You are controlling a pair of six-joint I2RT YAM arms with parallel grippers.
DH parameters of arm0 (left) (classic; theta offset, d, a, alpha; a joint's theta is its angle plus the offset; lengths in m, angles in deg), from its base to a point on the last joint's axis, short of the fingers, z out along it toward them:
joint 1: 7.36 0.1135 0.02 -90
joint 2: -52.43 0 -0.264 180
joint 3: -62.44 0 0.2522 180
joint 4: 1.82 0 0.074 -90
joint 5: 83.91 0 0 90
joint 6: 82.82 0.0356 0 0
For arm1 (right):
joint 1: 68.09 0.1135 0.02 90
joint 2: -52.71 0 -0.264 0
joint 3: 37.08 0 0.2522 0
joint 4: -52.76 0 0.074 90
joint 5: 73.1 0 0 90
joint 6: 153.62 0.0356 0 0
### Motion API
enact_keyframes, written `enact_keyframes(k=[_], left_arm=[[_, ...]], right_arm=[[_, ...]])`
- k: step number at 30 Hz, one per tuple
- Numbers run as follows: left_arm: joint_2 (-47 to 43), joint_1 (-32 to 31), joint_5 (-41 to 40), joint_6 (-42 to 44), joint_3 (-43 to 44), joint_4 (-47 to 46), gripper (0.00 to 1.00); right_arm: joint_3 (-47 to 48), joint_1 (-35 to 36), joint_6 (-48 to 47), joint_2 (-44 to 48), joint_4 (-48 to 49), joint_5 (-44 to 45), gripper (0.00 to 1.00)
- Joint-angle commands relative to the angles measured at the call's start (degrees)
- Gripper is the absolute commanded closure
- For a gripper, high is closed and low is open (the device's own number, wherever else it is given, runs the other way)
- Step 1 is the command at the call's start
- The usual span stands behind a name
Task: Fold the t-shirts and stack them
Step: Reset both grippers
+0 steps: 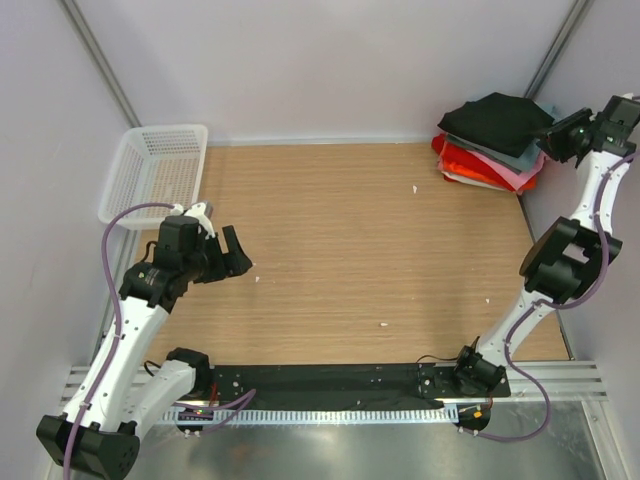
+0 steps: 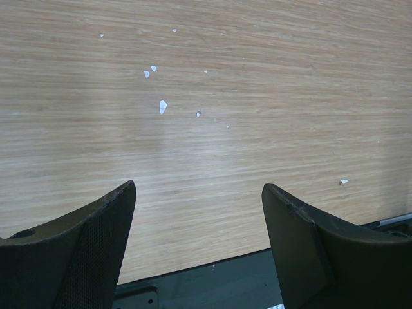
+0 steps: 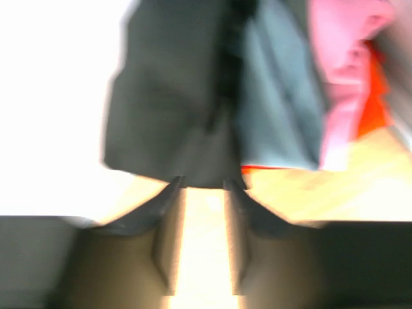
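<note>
T-shirts (image 1: pixel 495 140) stacked at the table's (image 1: pixel 350 250) far right corner, black on top. Right gripper (image 3: pixel 203 183) at the stack's edge, jaws apparently parted; view blurred. Left gripper (image 2: pixel 198 187) spread wide over the table's left side.

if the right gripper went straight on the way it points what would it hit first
Probably the black t-shirt on top of the stack; its edge lies just ahead of the parted fingertips of the right gripper. The wrist view is blurred, so depth is unsure.
</note>
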Motion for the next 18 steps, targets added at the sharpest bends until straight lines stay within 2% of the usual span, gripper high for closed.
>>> enact_keyframes(k=[1,2,4,10,13,14,15,18], left_arm=[[-0.5,-0.2,0.2,0.8,-0.1,-2.1,0.20],[-0.5,-0.2,0.2,0.8,-0.1,-2.1,0.20],[-0.5,-0.2,0.1,0.8,-0.1,-2.1,0.20],[0.0,-0.2,-0.3,0.7,-0.2,-2.0,0.20],[0.9,-0.2,-0.4,0.7,-0.2,-1.9,0.20],[1.1,-0.2,-0.5,0.7,-0.2,-1.9,0.20],[1.3,-0.2,-0.7,0.6,-0.1,-1.8,0.20],[1.4,-0.2,-1.2,0.5,-0.1,-1.7,0.20]], right_arm=[[-0.5,-5.2,10.4,4.9,13.4,-3.5,0.68],[0.2,-4.8,13.1,2.6,17.1,-7.7,0.75],[3.5,-3.0,15.7,-0.6,20.7,-11.8,0.82],[12.4,0.6,19.1,-11.1,25.2,-11.9,0.87],[11.0,1.2,25.2,-15.9,34.5,-13.3,0.90],[10.2,1.2,26.9,-17.3,42.4,-13.7,0.92],[9.4,1.2,30.5,-20.3,45.6,-13.9,0.93],[9.8,1.1,33.7,-24.7,54.6,-15.8,0.96]])
